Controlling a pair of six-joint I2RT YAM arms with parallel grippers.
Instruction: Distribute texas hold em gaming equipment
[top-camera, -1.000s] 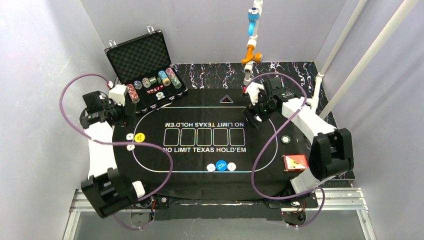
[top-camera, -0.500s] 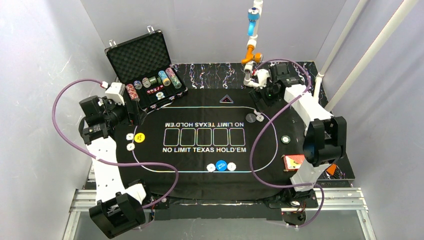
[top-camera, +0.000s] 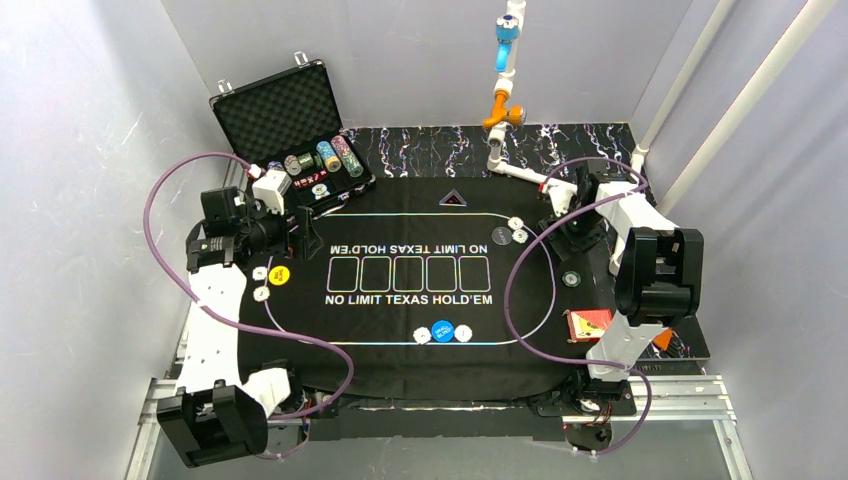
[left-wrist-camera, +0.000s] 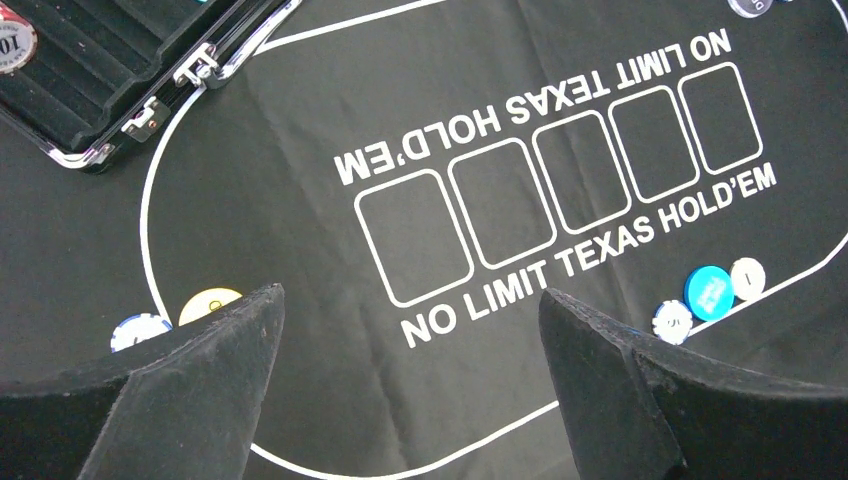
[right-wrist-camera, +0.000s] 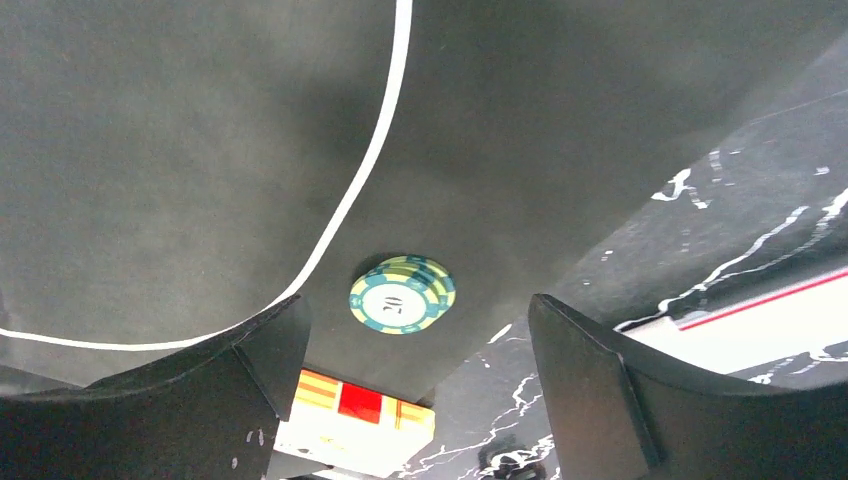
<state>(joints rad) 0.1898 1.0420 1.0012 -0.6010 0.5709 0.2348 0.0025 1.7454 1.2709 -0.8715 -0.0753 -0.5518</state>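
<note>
My right gripper (top-camera: 572, 230) stands wide, with nothing between its fingers. From its wrist view, a small stack of green-and-yellow striped chips stands on the black mat (right-wrist-camera: 180, 150). It is in line with the gap between my fingers but clear of both, just outside the white line. Beyond the stack, the red-backed deck (right-wrist-camera: 358, 412) sits at the mat's edge by the marbled table (right-wrist-camera: 700, 230). Two pale chips (top-camera: 516, 229) lie on the mat near this hand, toward the middle.

My left gripper (top-camera: 303, 228) is spread wide too and holds nothing, hovering over the mat beside the open case (top-camera: 285, 120). A yellow button (left-wrist-camera: 208, 302) and a blue-and-white chip (left-wrist-camera: 140, 330) lie just past one fingertip. A blue button (left-wrist-camera: 709, 292), a white button (left-wrist-camera: 747, 278) and another chip (left-wrist-camera: 672, 321) lie farther off, near the other.
</note>
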